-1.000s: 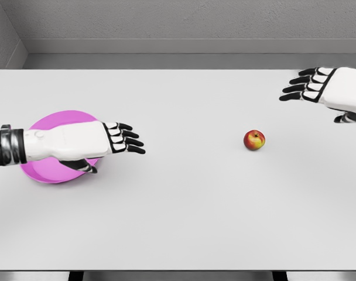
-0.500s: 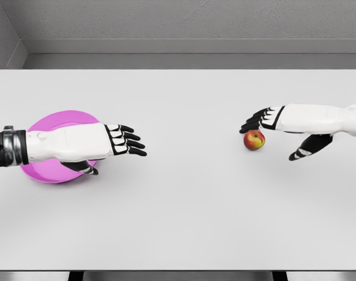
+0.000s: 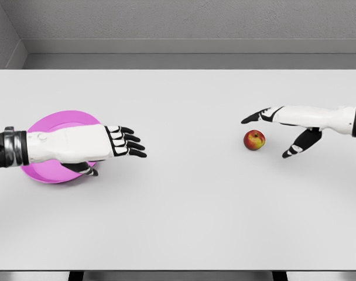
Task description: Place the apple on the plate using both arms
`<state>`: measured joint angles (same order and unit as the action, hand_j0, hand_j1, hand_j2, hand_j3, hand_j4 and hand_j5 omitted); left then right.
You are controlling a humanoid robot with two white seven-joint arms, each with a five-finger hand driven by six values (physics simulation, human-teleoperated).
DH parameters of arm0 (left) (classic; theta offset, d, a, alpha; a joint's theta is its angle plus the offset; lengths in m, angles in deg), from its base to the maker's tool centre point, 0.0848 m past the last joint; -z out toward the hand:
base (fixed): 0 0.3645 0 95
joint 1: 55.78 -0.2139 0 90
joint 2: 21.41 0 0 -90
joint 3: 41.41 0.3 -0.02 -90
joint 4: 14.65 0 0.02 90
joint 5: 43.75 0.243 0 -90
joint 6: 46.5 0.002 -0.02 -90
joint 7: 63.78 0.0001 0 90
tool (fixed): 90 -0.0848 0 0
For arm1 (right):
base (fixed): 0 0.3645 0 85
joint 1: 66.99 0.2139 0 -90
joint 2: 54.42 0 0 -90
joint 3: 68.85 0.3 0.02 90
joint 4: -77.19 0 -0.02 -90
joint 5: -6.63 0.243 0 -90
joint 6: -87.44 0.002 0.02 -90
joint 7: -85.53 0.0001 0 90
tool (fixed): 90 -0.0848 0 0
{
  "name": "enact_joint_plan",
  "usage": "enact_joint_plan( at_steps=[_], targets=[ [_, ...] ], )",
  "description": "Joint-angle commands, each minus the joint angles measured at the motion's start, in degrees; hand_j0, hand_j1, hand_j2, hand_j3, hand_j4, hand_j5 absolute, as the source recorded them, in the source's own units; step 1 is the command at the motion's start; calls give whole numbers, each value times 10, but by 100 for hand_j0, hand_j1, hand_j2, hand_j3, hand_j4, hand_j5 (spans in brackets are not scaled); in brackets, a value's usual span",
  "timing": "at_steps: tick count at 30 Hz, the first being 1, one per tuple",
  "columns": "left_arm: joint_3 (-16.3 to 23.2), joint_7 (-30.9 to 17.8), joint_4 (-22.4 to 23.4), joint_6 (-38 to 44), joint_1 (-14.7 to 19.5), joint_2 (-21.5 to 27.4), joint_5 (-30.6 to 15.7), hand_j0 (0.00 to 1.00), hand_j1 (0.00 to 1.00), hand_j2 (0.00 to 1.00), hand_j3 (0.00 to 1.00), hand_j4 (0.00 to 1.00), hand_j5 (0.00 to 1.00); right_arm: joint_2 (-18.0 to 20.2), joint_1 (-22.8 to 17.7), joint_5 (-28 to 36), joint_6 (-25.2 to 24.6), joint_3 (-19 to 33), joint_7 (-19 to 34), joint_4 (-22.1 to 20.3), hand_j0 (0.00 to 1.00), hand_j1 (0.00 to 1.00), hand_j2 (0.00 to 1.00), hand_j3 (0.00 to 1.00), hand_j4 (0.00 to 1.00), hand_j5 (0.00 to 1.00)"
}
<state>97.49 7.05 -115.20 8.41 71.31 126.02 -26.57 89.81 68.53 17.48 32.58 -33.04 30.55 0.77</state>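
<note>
Nothing is yet grasped: the small red-yellow apple [image 3: 254, 140] lies on the white bench [image 3: 184, 211] at three o'clock, flanked by the spread right hand [image 3: 277, 126], while the round pink plate [image 3: 37, 172] at nine o'clock is overhung by the open left hand [image 3: 110, 143].

Bare table [image 3: 184, 199] between apple [image 3: 254, 140], plate [image 3: 40, 175]

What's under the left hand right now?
The pink plate lies under the left hand. The hand and forearm cover its middle, so what lies there cannot be seen. The apple sits far off.
</note>
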Motion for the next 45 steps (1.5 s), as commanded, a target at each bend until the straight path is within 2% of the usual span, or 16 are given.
enact_joint_plan(
  at_steps=[1,6,20,26,30,45],
  targets=[
    [0,0,-1,1,-1,0,-3,100,100,100,100,100,100,-11,1,0,-1,-7,0,8,100,100,100,100,100,100],
    [0,0,0,1,-1,-5,-3,100,100,100,100,100,100,-50,24,-10,-3,-39,0,43,100,100,100,100,100,100],
    [0,-17,0,1,-1,-17,-3,100,100,100,100,100,100,-83,33,-31,-3,-46,0,132,100,100,100,100,100,100],
    [0,-17,0,1,-1,-17,-3,100,100,100,100,100,100,-88,39,-31,-5,-46,0,136,100,100,100,100,100,100],
    [0,-18,0,1,-1,-17,-3,100,100,100,100,100,100,-104,44,-46,-5,-46,0,164,100,100,100,100,100,100],
    [0,-21,0,1,0,-17,-3,100,100,100,100,100,100,-128,47,-61,-11,-48,0,193,100,100,100,100,100,100]
  ],
)
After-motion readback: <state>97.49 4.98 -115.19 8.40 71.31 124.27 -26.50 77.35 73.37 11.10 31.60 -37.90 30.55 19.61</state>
